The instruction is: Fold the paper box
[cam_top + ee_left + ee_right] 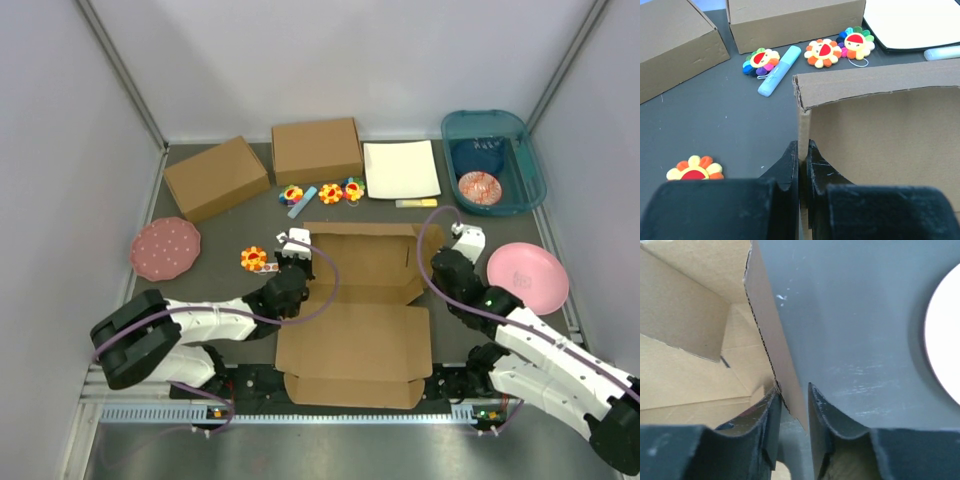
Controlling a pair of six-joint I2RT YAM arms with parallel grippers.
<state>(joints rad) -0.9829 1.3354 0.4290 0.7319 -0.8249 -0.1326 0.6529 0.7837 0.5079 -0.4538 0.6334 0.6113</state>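
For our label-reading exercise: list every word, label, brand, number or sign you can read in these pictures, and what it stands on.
No text can be read.
The paper box, the left cardboard box and the right cardboard box are plain brown.
The blue highlighter shows no legible print.
The pink plate on the right bears a faint mark, too small to read.

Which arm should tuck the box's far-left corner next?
Left, probably. The left gripper pinches the left wall of the paper box, right beside that corner; the right gripper is closing on the opposite wall.
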